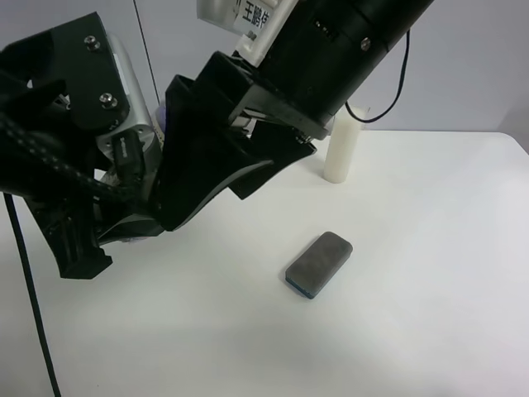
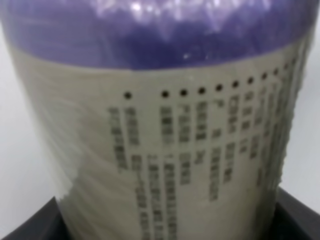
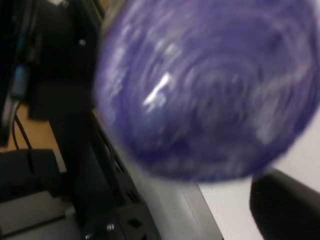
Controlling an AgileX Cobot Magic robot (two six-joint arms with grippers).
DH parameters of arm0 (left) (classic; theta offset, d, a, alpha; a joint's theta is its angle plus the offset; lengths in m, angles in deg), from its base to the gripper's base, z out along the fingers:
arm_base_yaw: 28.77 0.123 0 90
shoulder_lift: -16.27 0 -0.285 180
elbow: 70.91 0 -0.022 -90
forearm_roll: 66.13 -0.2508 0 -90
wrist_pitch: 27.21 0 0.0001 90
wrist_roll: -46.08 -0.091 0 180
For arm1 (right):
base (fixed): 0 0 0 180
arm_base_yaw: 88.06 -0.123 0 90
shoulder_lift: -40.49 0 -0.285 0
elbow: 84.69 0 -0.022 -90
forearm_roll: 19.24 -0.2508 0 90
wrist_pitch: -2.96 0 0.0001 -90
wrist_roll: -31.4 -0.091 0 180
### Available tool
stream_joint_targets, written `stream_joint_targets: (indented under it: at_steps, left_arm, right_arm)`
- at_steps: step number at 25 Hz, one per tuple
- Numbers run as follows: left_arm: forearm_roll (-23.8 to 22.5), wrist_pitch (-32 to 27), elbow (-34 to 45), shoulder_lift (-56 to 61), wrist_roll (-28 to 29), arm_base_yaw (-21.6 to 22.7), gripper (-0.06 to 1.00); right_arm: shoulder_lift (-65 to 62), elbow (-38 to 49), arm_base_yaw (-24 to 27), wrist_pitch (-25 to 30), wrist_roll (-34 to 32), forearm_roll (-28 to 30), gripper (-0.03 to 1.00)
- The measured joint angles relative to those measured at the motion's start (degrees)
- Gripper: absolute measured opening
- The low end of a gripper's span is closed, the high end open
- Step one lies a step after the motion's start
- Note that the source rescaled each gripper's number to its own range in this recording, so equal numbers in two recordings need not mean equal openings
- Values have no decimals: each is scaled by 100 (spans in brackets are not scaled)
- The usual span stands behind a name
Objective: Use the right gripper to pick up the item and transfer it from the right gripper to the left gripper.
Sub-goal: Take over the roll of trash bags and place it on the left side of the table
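The item, a roll with purple ends and a cream printed label, is held off the table between the two grippers. In the exterior high view only a purple sliver (image 1: pixel 165 112) shows. Its purple end (image 3: pixel 210 85) fills the right wrist view, blurred. Its label (image 2: pixel 165 150) fills the left wrist view. The right gripper (image 1: pixel 194 178), black claw fingers under a white-tagged arm, is open beside the item. The left gripper (image 1: pixel 99 165), flat black plates with a grey cylinder, sits against it from the other side; its black fingers (image 2: pixel 30 225) flank the roll, their grip unclear.
A tall white candle (image 1: pixel 341 149) stands at the back of the white table (image 1: pixel 413 331). A flat dark-grey block (image 1: pixel 319 263) lies near the middle. A black cable (image 1: pixel 29 306) hangs down at the view's left edge.
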Motion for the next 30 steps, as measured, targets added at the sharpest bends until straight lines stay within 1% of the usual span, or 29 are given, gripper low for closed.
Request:
stream_joint_targets:
  at_steps: [4, 11, 20, 23, 30]
  left_arm:
    - [-23, -32, 0, -36, 8, 0, 2]
    - [-42, -32, 0, -36, 19, 0, 2]
    - [-42, -32, 0, -36, 19, 0, 2]
    - [-42, -33, 0, -36, 19, 0, 2]
    - [-42, -33, 0, -36, 19, 0, 2]
  right_arm:
    - [-388, 0, -55, 33, -334, 219, 100]
    - [-1315, 0, -55, 44, -920, 925, 99]
    - [-2745, 106, -55, 45, -1337, 1731, 99]
    - [-3335, 632, -55, 52, -1419, 1919, 99]
    - [-4827, 2623, -55, 64, -1436, 2094, 99]
